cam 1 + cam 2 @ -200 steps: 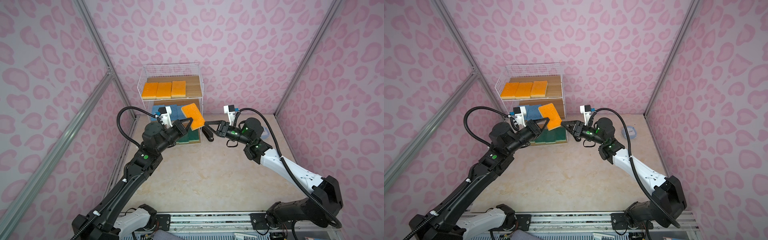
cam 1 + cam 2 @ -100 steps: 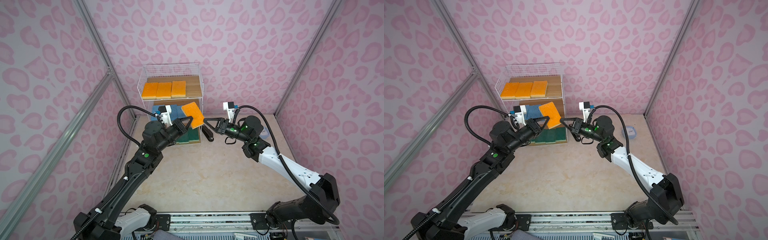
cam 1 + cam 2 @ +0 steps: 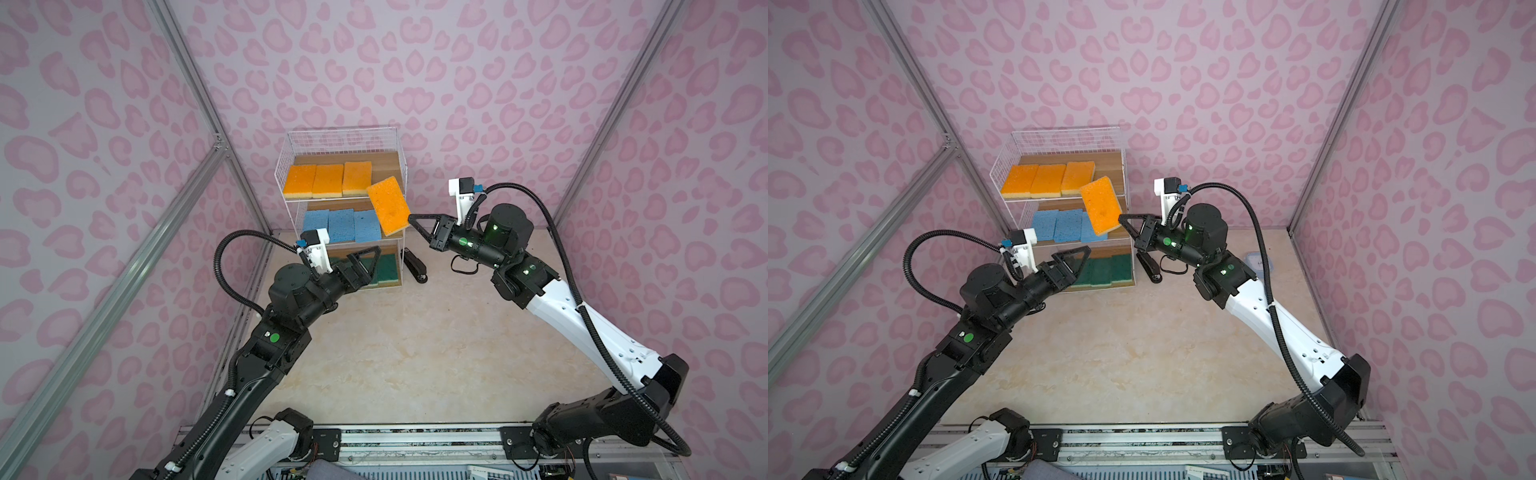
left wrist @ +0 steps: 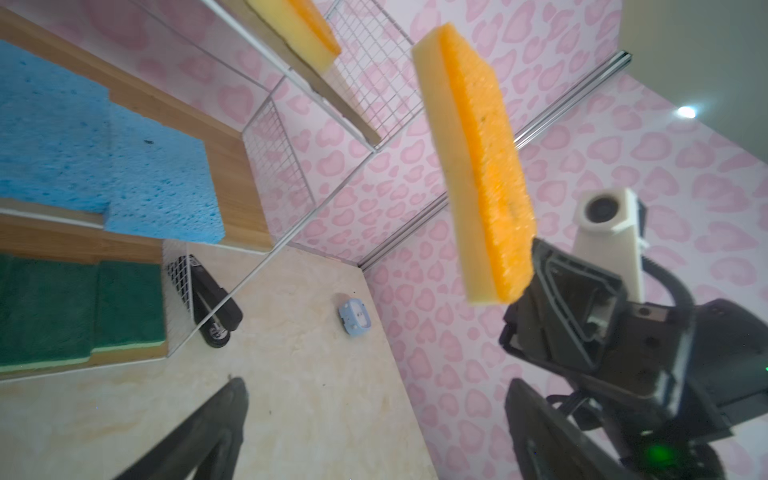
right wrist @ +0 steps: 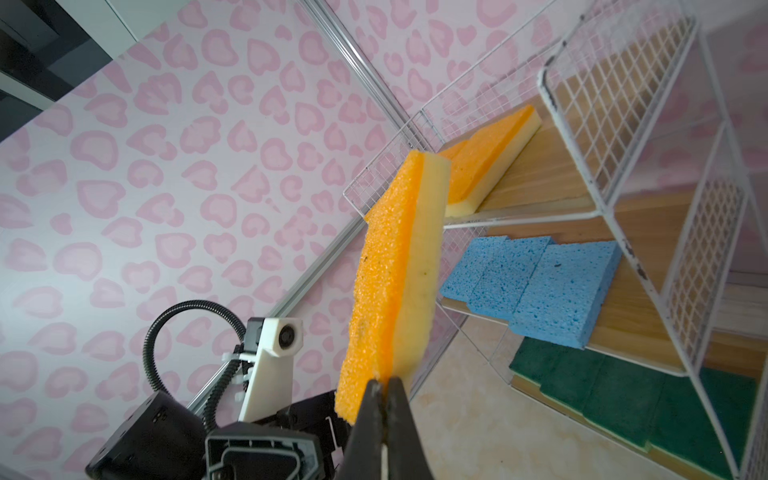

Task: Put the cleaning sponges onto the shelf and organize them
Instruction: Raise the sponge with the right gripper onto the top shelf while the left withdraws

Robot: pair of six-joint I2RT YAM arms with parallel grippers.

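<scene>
Above the surface (image 3: 395, 345), my right jaws are pinching the orange sponge (image 3: 387, 205) my spread left jaws just released, bound for the shelf (image 3: 340, 137).

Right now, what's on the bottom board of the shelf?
Dark green sponges lie flat on the bottom board of the shelf. In both top views the open left pincer covers some of them, so I can't count them all.
</scene>
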